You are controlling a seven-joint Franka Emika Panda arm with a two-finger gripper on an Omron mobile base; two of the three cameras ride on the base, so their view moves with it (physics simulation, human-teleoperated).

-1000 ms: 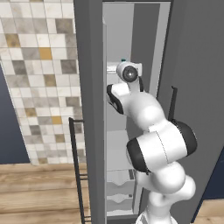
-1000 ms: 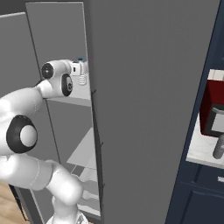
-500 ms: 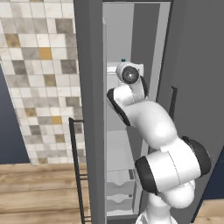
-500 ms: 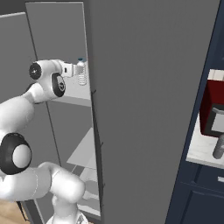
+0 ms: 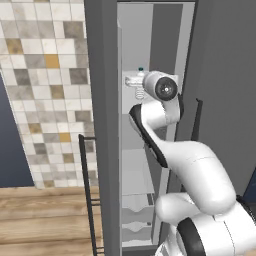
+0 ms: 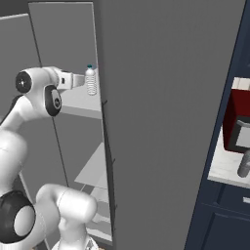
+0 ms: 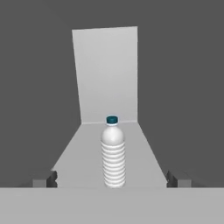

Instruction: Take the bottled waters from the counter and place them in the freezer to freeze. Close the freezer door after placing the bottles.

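Left base view: the arm is extended into the open freezer (image 5: 131, 165), whose pale interior is seen between the grey freezer door (image 5: 102, 125) with its dark bar handle (image 5: 89, 195) and the right-hand wall. The ribbed bottle (image 5: 139, 89) is partly hidden behind the wrist; its blue cap is seen above the wrist.

Right base view: the ribbed bottle (image 6: 91, 81) is seen upright on a white shelf (image 6: 80, 101) inside the freezer, just in front of the end effector (image 6: 78, 81). At the right edge, the smoky grey bottle (image 6: 244, 164) is seen on the surface (image 6: 225, 168) before the dark red microwave (image 6: 238, 123).

Hand view: the ribbed bottle (image 7: 113, 152) is seen upright on the shelf, centred between the fingertips (image 7: 51, 178). The end effector (image 7: 111, 179) is fully open, and neither finger is touching the bottle.
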